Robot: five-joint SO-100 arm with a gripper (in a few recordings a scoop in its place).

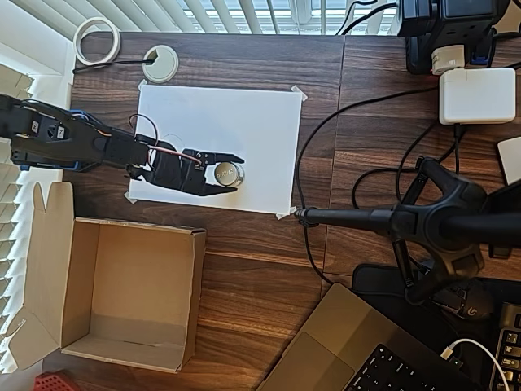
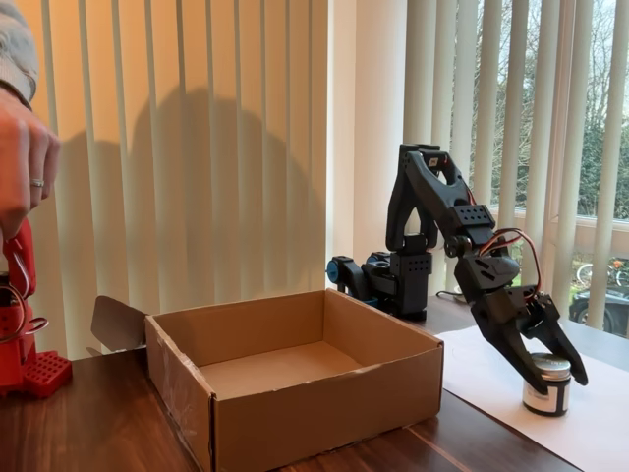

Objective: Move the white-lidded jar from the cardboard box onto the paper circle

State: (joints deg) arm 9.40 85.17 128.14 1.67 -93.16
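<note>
Two fingers (image 1: 230,156) astride the white-lidded jar (image 1: 226,172), upright on paper, clamped.

A dark wood-grain desk (image 1: 269,269) is seen, joined from two panels. Vertical blinds (image 2: 197,147) are hung along the window behind it, and daylight is let through them. Bare trees (image 2: 590,98) are glimpsed outside through the slats on the right.
</note>
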